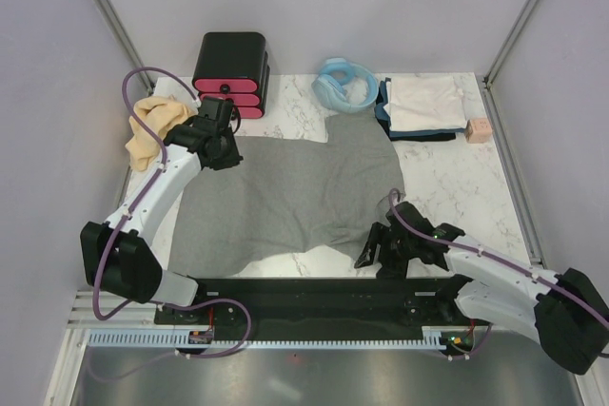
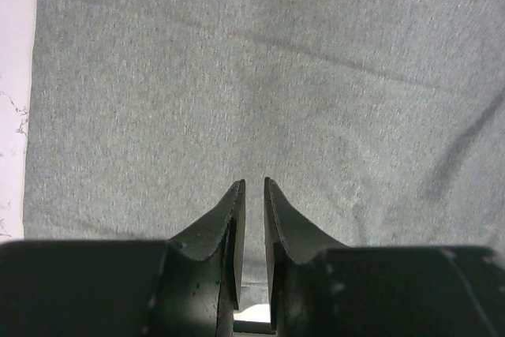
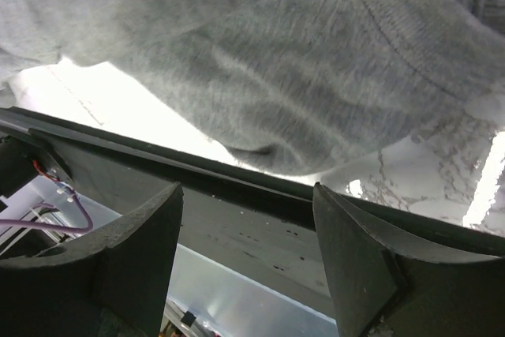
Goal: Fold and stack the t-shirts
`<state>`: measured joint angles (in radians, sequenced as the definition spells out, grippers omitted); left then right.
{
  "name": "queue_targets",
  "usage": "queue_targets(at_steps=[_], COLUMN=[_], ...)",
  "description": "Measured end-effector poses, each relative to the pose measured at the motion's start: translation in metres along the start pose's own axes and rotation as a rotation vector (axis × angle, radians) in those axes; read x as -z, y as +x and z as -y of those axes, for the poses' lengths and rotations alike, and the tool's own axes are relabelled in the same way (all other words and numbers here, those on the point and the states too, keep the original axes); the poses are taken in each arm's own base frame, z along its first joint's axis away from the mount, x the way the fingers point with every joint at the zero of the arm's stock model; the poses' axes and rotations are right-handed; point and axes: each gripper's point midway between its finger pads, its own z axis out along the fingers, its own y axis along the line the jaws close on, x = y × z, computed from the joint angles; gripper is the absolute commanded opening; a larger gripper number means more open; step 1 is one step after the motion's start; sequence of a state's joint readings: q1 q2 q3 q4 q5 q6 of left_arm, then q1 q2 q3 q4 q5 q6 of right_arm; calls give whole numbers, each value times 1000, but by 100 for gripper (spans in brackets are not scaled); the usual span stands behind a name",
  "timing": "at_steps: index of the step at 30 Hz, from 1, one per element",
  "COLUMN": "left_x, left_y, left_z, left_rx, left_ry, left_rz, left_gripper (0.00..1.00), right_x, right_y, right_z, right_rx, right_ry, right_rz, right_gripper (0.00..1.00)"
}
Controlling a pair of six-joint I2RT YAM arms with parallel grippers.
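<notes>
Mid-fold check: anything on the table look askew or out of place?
Two things. The tan shirt is bunched up at the far-left edge of the table and seems to spill over it. The grey shirt lies skewed, its near-right edge rumpled close to the black rail. The folded stack looks tidy.

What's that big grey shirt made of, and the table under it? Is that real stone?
The grey t-shirt looks like soft knit jersey, probably cotton or a blend: matte, heathered flecks, loose wrinkles, a stitched hem. The table is glossy white with grey veins: marble or a marble-look laminate; I cannot tell which.
</notes>
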<state>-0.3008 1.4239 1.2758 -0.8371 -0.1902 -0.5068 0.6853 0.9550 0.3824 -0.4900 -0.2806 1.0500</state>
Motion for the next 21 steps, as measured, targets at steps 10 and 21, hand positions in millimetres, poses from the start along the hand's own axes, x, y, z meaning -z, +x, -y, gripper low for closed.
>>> queue_targets(at_steps=[10, 21], left_x=[2, 4], left_y=[0, 1], left_z=[-4, -7], left_rx=[0, 0], left_ry=[-17, -24], left_rz=[11, 17], left_gripper=[22, 22], right_x=[-16, -5], right_y=[-4, -17], right_z=[-8, -7], right_rx=[20, 37], right_ry=[22, 25], right_rz=[-51, 47], right_gripper=[56, 0])
